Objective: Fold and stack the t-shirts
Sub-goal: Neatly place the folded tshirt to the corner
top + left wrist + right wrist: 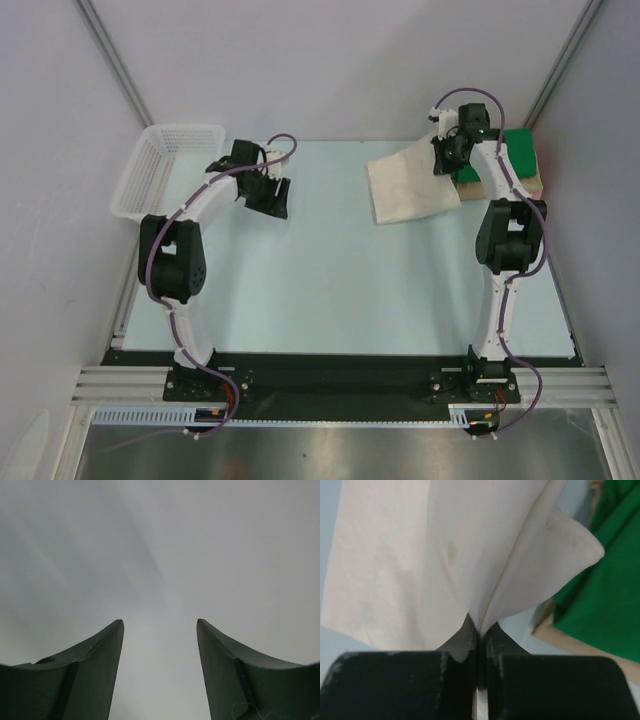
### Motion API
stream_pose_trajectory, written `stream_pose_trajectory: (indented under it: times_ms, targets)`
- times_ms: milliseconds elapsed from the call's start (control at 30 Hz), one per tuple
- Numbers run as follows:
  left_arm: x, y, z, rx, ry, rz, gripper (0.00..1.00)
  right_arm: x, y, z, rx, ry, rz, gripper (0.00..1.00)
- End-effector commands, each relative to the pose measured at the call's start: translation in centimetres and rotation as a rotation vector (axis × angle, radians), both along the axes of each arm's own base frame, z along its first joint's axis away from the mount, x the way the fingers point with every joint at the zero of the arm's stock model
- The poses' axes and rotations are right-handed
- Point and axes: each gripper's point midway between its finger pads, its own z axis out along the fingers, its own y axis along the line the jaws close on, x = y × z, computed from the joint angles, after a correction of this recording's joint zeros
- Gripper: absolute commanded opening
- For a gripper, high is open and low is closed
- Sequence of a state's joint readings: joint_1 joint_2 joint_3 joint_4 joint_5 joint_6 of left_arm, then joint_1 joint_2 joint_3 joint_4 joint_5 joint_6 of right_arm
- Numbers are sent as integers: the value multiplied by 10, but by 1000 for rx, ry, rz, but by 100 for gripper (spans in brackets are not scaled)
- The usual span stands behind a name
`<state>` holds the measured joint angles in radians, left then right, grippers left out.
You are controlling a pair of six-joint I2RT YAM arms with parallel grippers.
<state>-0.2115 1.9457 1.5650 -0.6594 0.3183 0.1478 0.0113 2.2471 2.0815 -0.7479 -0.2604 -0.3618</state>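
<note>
Three t-shirts on show, and only one of them is in a grip. The right jaws are clenched on the cream-white soft cloth t-shirt (410,190). The right wrist view shows the two tips pressed together with a gathered fold of cream cloth pinched between them, and the fabric fans out from the pinch.

Take the white plastic lattice basket (165,165) as the marker. The cream shirt lies well apart from it, across the pale blue worktop (330,290), and the pinch is on the side farthest from the basket. Farther again from the basket sits the bright green cloth t-shirt (520,152). It rests on top of the peach-tan cloth t-shirt (537,186), whose edge peeks out beneath the green one. The cream shirt's pinched side comes right up beside that pair, though I cannot tell whether it touches them.

The left arm (175,260) bends in just beside the basket. Its jaws are released, and the two dark fingers (95,675) stand apart with nothing between them. Behind them the left wrist view gives only a blurred grey surface. Neither the green nor the peach-tan shirt is in any grip.
</note>
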Motion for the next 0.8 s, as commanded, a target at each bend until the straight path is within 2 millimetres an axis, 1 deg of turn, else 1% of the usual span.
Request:
stream_pose_trajectory:
  times_ms: [0,33,100,133,200,233,300,333,567,600,767]
  targets:
    - [3,-15,41,-42,-104,-36,66,23,-19,65,-110,-181,-3,0]
    - [1,-16,39,-40,-98,-38,66,27,-36,68,-117,-197,-36,0]
    - [-2,-19,39,-36,-101,-46,66,32,-43,71,-130,-212,-52,0]
    - [-5,-20,38,-32,-98,-50,66,35,-49,80,-135,-238,-63,0]
    - [-6,-22,40,-26,-109,-59,66,39,-53,85,-141,-255,-71,0]
    - [-8,-24,41,-22,-113,-67,66,41,-55,93,-143,-274,-75,0]
    - [-9,-24,41,-16,-117,-72,66,43,-59,100,-151,-291,-83,0]
    - [-9,-25,41,-15,-117,-71,66,44,-60,107,-152,-309,-89,0]
    - [-11,-26,40,-8,-120,-78,66,42,-76,134,-153,-363,-129,0]
    - [-11,-27,40,-8,-120,-80,66,42,-81,139,-154,-373,-140,0]
    - [-12,-32,39,-2,-121,-90,66,44,-92,154,-157,-407,-149,0]
